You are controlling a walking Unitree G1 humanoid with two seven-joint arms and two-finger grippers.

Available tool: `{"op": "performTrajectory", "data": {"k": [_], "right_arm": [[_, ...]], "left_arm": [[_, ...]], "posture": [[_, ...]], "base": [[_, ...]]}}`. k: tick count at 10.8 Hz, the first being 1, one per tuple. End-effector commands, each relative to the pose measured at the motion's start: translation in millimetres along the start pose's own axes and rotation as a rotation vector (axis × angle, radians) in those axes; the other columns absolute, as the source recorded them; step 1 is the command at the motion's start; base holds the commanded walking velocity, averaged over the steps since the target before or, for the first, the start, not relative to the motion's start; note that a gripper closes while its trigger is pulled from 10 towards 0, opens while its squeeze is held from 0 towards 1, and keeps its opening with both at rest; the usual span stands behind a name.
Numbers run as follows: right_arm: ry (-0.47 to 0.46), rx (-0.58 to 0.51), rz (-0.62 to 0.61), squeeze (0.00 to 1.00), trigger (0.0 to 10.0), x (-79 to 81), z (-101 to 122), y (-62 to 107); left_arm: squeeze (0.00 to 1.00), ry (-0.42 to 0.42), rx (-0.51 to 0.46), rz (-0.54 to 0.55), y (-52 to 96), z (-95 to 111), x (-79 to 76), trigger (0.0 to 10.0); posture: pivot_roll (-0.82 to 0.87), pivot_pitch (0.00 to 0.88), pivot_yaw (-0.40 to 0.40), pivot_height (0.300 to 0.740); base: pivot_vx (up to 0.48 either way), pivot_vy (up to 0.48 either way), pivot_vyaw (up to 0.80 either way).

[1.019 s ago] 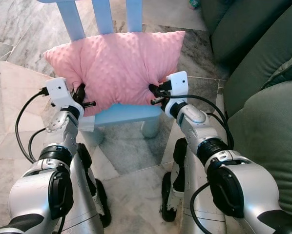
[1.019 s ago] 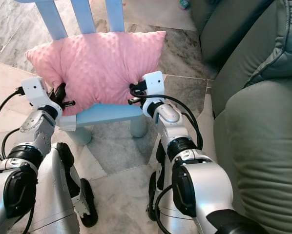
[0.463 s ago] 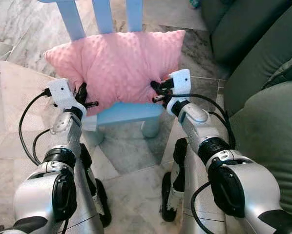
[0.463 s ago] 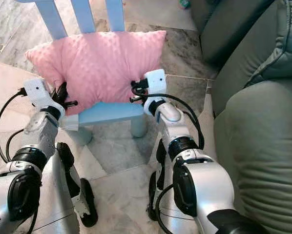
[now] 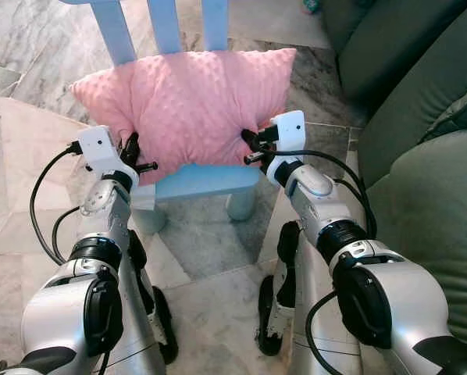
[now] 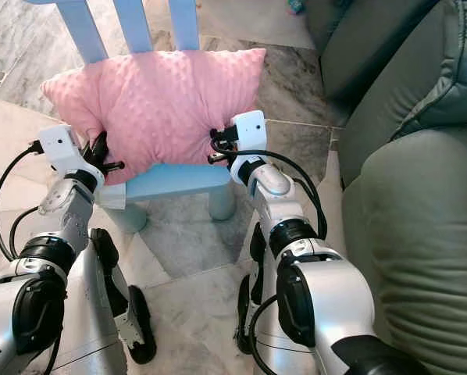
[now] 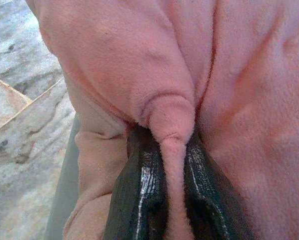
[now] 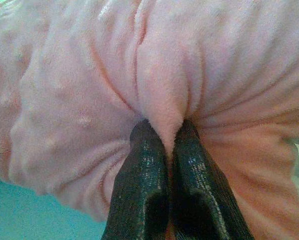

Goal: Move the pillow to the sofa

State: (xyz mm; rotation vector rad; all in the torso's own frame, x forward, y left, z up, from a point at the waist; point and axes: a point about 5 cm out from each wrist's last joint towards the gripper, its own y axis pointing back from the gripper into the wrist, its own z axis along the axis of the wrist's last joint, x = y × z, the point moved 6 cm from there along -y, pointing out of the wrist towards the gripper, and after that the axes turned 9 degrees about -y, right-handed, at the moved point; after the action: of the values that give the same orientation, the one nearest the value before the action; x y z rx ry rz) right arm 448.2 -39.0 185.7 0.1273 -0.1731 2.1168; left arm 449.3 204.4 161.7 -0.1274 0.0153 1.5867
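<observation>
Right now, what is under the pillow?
The pillow lies on a blue chair, both grippers pinching its near edge. The seat beneath is mostly covered.

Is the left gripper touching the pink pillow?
Touching. The left wrist view shows the left gripper shut on a fold of the pink pillow.

Both silver arms reach forward, bent at the elbow. Left tool (image 7: 172,165) and right tool (image 8: 168,150) each have black fingers pinched tight on fabric.

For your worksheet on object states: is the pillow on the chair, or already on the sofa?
On the chair. The pillow rests on the chair seat; each tool, left and right, pinches a fold. The sofa stands apart.
</observation>
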Motion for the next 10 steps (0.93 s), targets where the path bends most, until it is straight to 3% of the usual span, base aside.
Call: {"op": "performTrajectory", "data": {"k": [1,5,6,10], "right_arm": [[-0.010,0.014,0.011,0.00,0.0,5.0,-7,0.3],[-0.008,0.004,0.008,0.00,0.0,3.9,-5,0.5],[-0.007,-0.152,-0.053,0.00,0.0,-26.4,10,23.1],[-0.005,-0.168,-0.032,0.00,0.0,-22.1,10,25.2]], "left_arm": [[0.00,-0.016,0.047,-0.031,5.3,-17,-6.8,0.0],[0.00,-0.021,0.043,-0.031,5.7,-17,-7.3,0.0],[0.00,-0.114,-0.021,-0.017,25.0,-18,13.9,0.0],[0.00,-0.136,-0.015,-0.023,29.3,-17,15.4,0.0]], "posture": [[0.08,0.448,-0.055,0.453],[0.08,0.444,-0.055,0.453],[0.03,0.246,-0.047,0.453],[0.03,0.263,-0.047,0.453]], "base": [[0.000,0.000,0.00],[0.000,0.000,0.00],[0.000,0.000,0.00],[0.000,0.000,0.00]]}}
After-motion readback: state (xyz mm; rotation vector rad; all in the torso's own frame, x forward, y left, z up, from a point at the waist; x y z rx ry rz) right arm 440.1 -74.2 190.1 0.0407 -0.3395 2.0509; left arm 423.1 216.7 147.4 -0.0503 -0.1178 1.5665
